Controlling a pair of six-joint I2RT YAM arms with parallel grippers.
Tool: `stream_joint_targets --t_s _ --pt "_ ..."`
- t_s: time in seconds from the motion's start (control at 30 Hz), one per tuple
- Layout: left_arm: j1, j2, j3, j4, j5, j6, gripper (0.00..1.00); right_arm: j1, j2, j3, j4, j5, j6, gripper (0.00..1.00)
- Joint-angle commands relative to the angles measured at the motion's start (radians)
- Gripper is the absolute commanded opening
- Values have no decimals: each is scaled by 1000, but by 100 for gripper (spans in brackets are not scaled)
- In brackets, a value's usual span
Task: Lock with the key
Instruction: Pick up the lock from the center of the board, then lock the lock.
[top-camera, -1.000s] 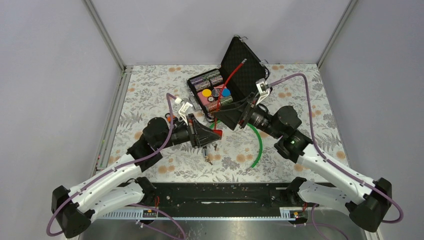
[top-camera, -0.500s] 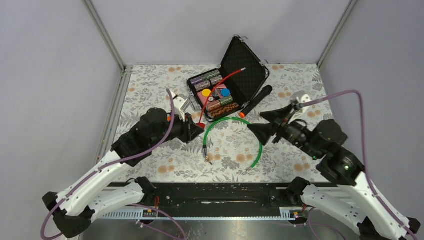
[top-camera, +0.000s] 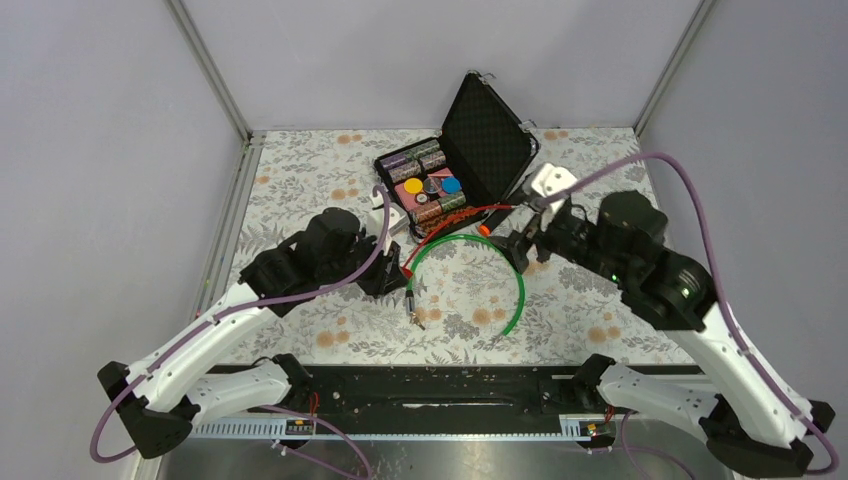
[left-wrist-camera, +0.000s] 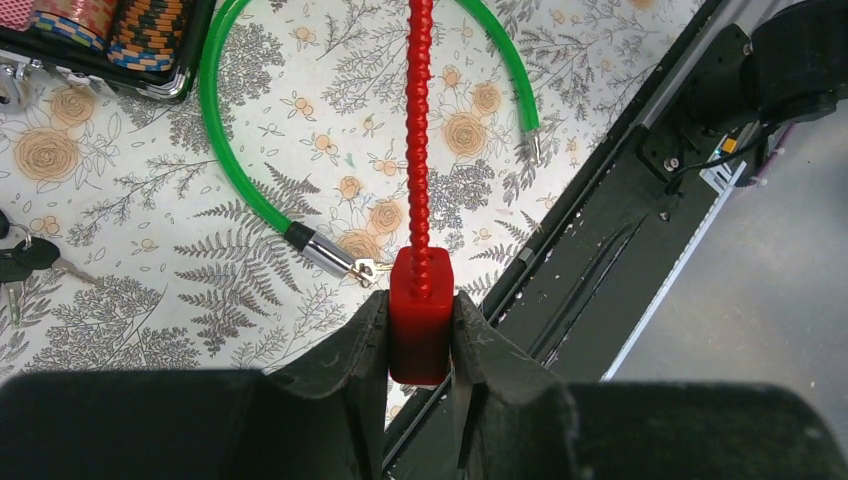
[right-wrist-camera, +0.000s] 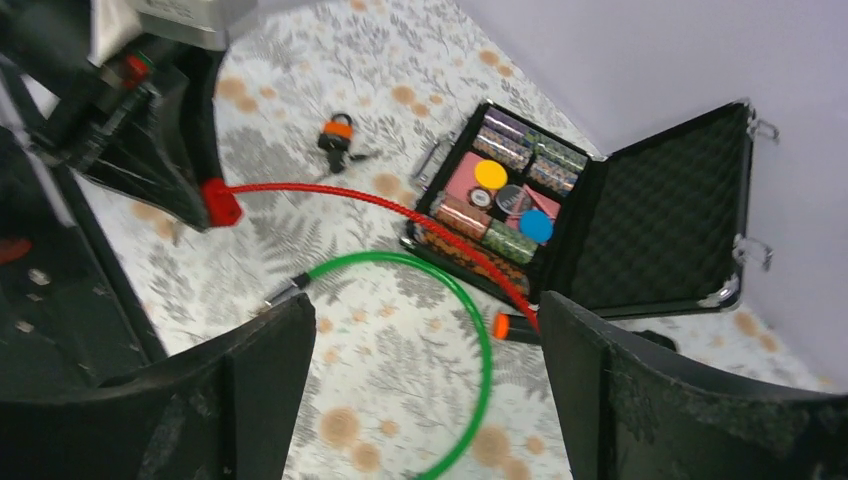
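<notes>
Top external view: both arms reach in over the flowered table (top-camera: 300, 170), left arm at centre left, right arm at centre right. The left claw (left-wrist-camera: 420, 305) is pressed onto the red block that ends the red cable (left-wrist-camera: 418, 120), one finger on each side of it. From the block the cable curves up and to the right, keeps outside the loop of the green cable (top-camera: 521, 290) and passes the front of the case (right-wrist-camera: 660, 230). Its far end is up in the air by the right claw, above an orange-tipped black piece (right-wrist-camera: 503, 326) lying just beside the case.

The right claw (right-wrist-camera: 425, 310) is spread wide above the table with nothing between its fingers. It is near the orange tip but not touching it.

The key (left-wrist-camera: 366, 269) is tiny and silvery. It lies on the table at the metal tip of the green cable, just in front of the left claw. Whether it sits in that tip or only touches it cannot be told. The green cable lies in an open loop on the table, between the two claws.

The case stands open with its lid upright, and rows of chips (right-wrist-camera: 500, 200) fill its tray. An orange padlock (right-wrist-camera: 340, 132) lies on the table left of the case, and black-headed keys (left-wrist-camera: 20, 262) lie near it.
</notes>
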Motion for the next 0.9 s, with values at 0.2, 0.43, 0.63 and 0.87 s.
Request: stream_joint_targets --t_s 0.2,0.43,0.63,0.87 --pt "-7 -30 39 50 71 18 0 -1 220 104 -168 139 -366 88" --pt "-6 -50 29 58 81 14 0 -2 275 75 -83 174 -473 85" --pt "-6 -68 21 70 87 14 0 -7 321 84 -92 171 -503 77" --pt "-7 -78 23 74 74 13 0 -9 370 141 -159 102 -433 27"
